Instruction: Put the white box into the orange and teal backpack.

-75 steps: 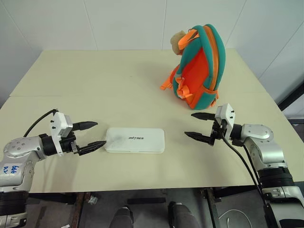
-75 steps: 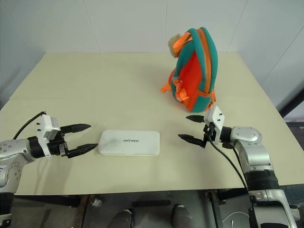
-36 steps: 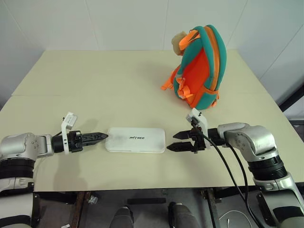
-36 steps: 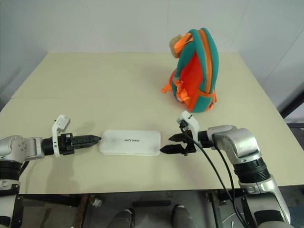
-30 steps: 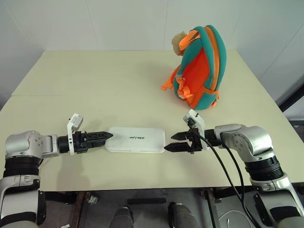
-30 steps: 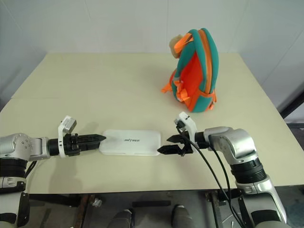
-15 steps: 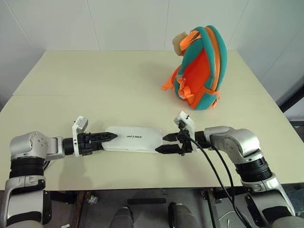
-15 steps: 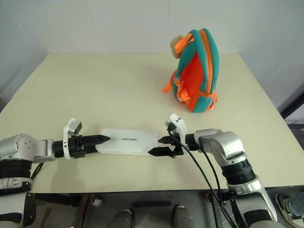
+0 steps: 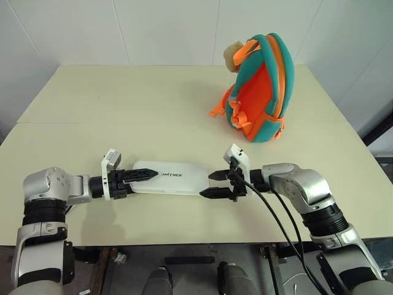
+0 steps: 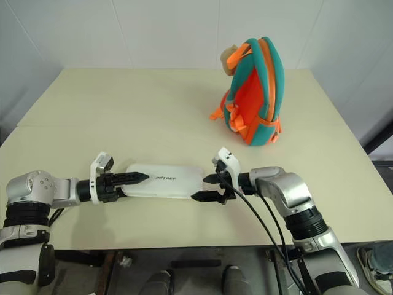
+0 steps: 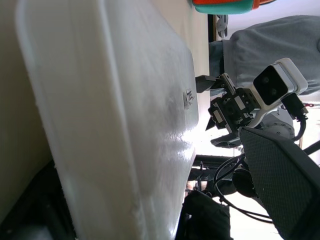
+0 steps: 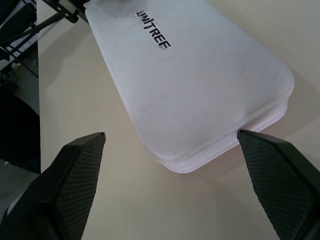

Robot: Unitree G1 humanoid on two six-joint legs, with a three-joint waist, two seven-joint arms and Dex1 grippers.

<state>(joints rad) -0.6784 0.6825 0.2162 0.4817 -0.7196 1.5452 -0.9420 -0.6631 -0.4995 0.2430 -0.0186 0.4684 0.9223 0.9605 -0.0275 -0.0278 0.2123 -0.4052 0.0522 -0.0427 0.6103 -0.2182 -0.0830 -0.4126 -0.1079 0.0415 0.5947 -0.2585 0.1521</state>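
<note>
The white box (image 9: pixel 175 178) lies flat on the table near the front edge, its dark lettering facing up. My left gripper (image 9: pixel 147 176) is open at the box's left end, with one black finger lying over the top. My right gripper (image 9: pixel 210 184) is open at the right end, and its two fingers (image 12: pixel 80 165) straddle that end of the white box (image 12: pixel 200 75). The orange and teal backpack (image 9: pixel 261 92) stands upright at the back right, well beyond the right gripper. A tan plush charm (image 9: pixel 231 52) hangs at its top.
The cream table (image 9: pixel 123 110) stretches bare to the left and behind the box. Its front edge runs just below both arms. White walls close off the back, and the table's right edge lies just past the backpack.
Both grippers have moved inward along the table. The left one now reaches over the box's left end. The right one's fingers have come around the right end. The backpack has not moved.
</note>
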